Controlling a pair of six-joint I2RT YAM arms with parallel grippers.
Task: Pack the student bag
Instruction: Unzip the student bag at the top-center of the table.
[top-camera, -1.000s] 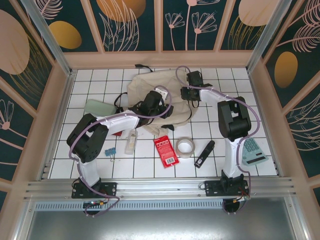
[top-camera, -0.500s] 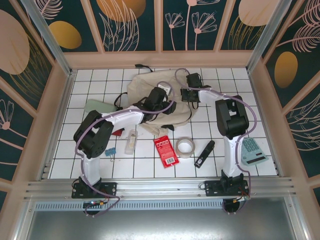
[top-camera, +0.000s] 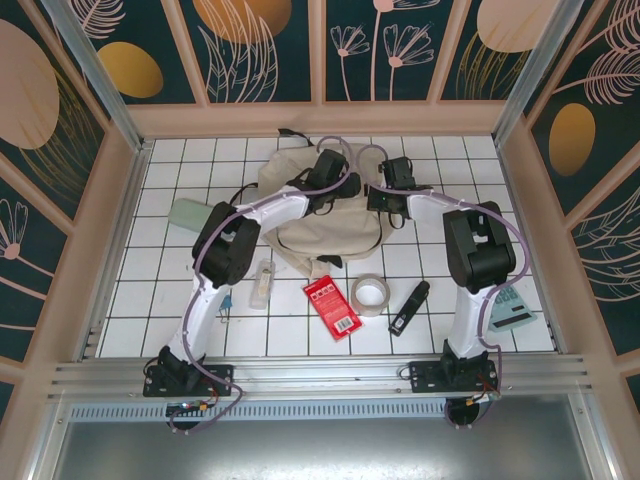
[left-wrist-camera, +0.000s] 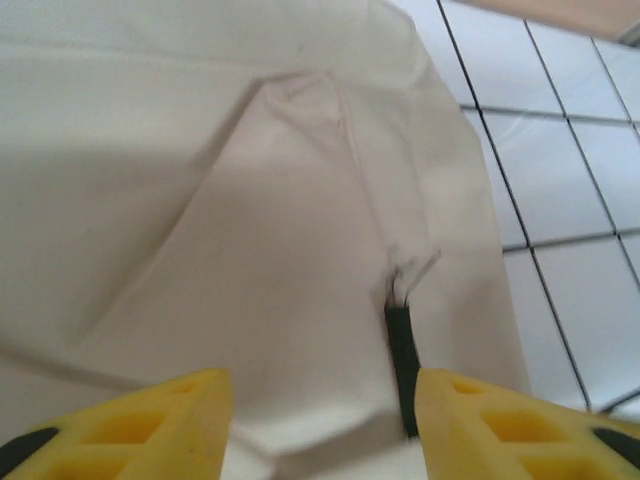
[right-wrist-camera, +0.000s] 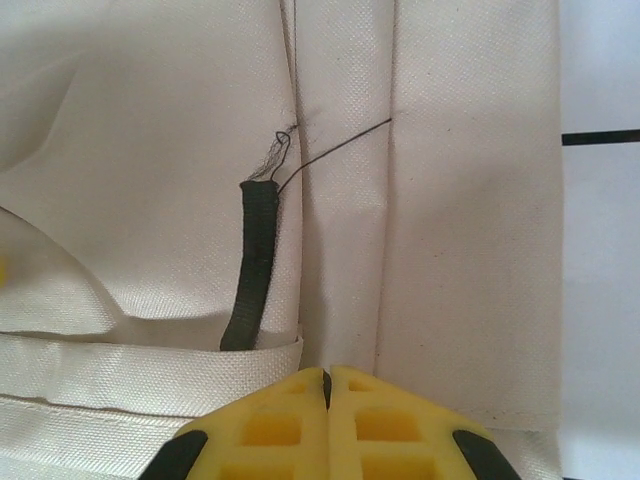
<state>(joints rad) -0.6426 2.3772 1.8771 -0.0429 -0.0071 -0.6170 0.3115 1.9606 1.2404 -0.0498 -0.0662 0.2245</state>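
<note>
The student bag (top-camera: 325, 225) lies flat at the back middle of the tiled table, cream fabric with black straps. My left gripper (top-camera: 338, 178) hovers over its far upper part; in the left wrist view it (left-wrist-camera: 320, 390) stands open above plain cream cloth, a short black strap stub (left-wrist-camera: 402, 365) just inside the right finger. My right gripper (top-camera: 385, 195) sits at the bag's right edge. In the right wrist view it (right-wrist-camera: 327, 376) is shut, a vertical fold of the bag's fabric (right-wrist-camera: 340, 280) running into its tips, beside a frayed black strap (right-wrist-camera: 255, 270).
In front of the bag lie a red packet (top-camera: 331, 304), a tape roll (top-camera: 371, 294), a black stapler (top-camera: 408, 307) and a white tube (top-camera: 262, 283). A green case (top-camera: 190, 213) is at the left, a blue clip (top-camera: 222, 302) near it, a calculator (top-camera: 510, 305) at the right.
My left arm has swung from the bag's middle up to its far top. The right gripper has shifted slightly toward the front along the bag's edge.
</note>
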